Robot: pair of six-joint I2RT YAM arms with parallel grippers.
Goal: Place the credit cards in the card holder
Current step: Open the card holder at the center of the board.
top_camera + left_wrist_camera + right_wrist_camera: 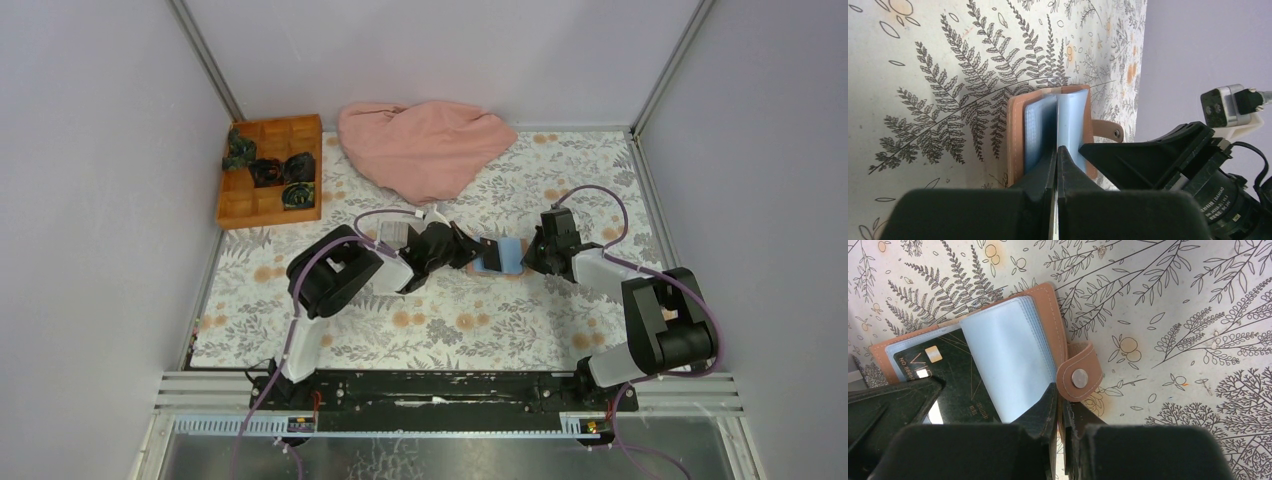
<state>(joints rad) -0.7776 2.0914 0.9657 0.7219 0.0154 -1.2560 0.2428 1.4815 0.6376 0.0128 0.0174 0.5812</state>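
The reddish-brown card holder (508,256) lies open on the floral table between my two grippers. Its cover (1048,305) and pale blue plastic sleeves (1008,360) show in the right wrist view. A dark card (955,375) with a chip lies partly in the holder's left side. My left gripper (1057,149) is shut on this card's edge, which is seen edge-on between the sleeves (1070,120). My right gripper (1060,390) is shut on the holder's cover edge, just below the snap strap (1079,376). No other card is clearly in view.
An orange wooden compartment box (270,170) with dark items stands at the back left. A pink cloth (425,145) lies at the back middle. A small white and grey thing (395,235) sits behind the left arm, partly hidden. Grey walls close in the table.
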